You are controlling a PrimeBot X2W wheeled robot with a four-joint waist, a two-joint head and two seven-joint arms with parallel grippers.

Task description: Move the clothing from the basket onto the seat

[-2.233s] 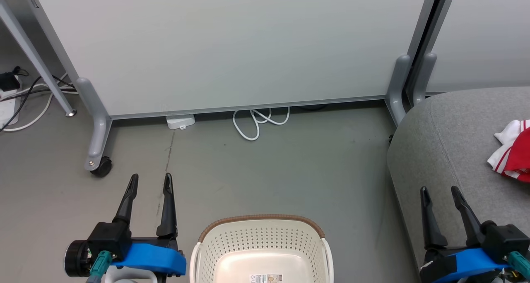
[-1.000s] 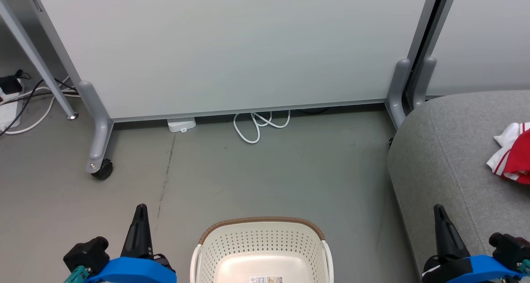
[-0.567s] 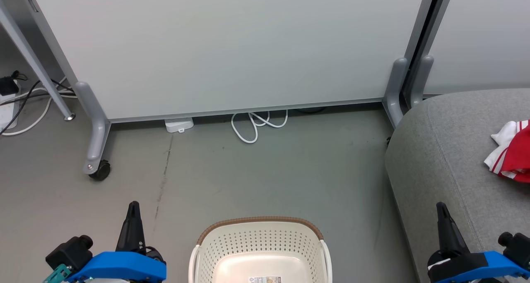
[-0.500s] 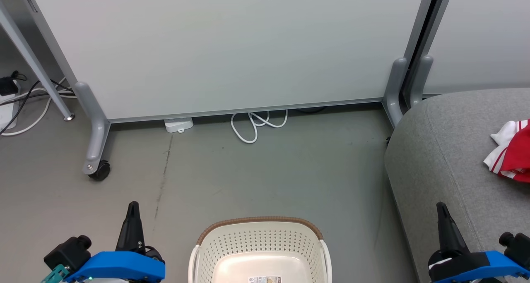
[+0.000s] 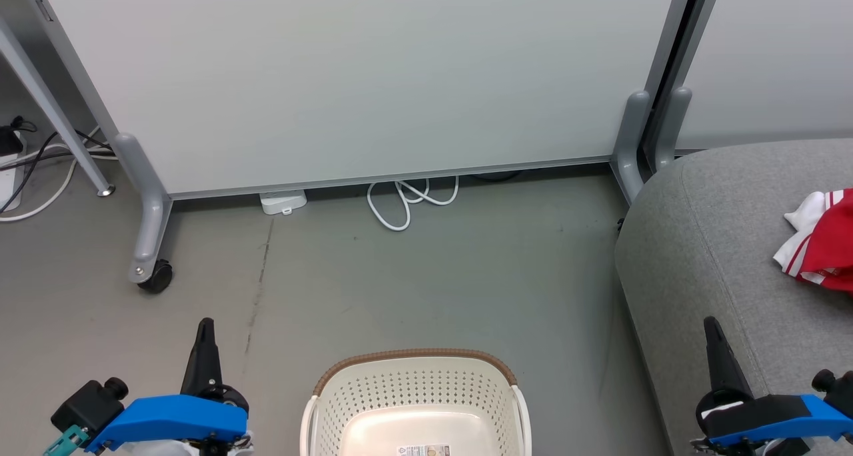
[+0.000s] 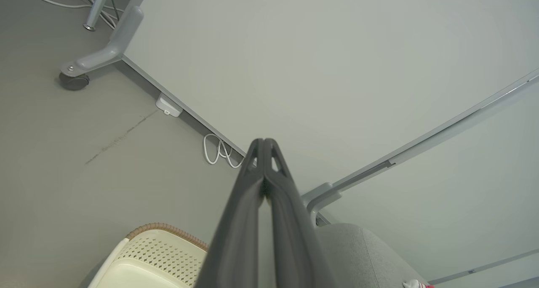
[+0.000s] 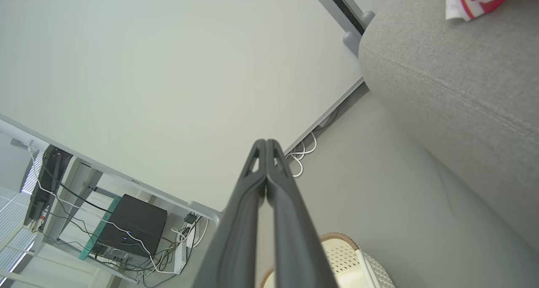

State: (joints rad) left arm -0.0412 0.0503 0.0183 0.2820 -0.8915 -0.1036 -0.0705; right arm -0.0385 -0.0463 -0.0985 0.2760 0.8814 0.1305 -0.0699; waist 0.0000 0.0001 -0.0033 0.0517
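1. Sitting on the seat point(image 5: 720, 243) at far right, the clothing point(image 5: 823, 243) lay well to the right of the basket point(image 5: 413, 393); red with white trim; cut off by the frame edge, so its long axis couldn't be told.
2. Basket sat bottom centre, between the two arms; the visible part of its bottom was bare apart from a label point(image 5: 424, 450); its near part was out of frame.
3. Right gripper point(image 5: 710, 326) was the nearer one to the clothing, at the seat's near edge, with the garment up and to its right; left gripper point(image 5: 204, 329) was on the basket's far side, over the floor point(image 5: 433, 283).
4. Both grippers had fingers pressed together tip to tip; nothing between them, touching nothing; both wrist views agreed.
5. Judgement: transfer looked done or close to it; if a garment hid in the basket's unseen part, either arm would need to open before reaching down.
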